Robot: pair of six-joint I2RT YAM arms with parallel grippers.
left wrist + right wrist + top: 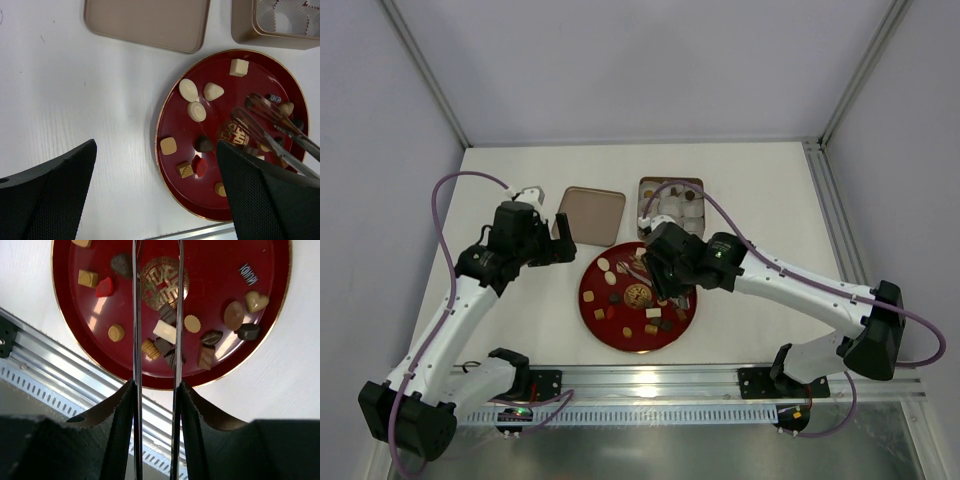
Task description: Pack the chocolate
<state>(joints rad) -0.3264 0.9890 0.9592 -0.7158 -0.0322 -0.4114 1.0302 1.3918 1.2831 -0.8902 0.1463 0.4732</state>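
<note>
Several chocolates (604,265) in cream, tan and dark brown lie scattered on a round red plate (588,300). In the left wrist view a cream oval chocolate (188,90) lies in the plate's left half. In the right wrist view a cream bar chocolate (164,331) lies between the blades of metal tongs (135,315). My right gripper (156,385) is shut on these tongs above the plate. The tong tips (250,100) stand apart near the gold emblem, with nothing seen between them. My left gripper (156,150) hangs open and empty over the table, to the left of the plate.
A square gold-brown tin (671,207) lined with white paper cups stands behind the plate. Its flat lid (592,214) lies to its left. A metal rail (650,380) runs along the near table edge. White walls enclose the table.
</note>
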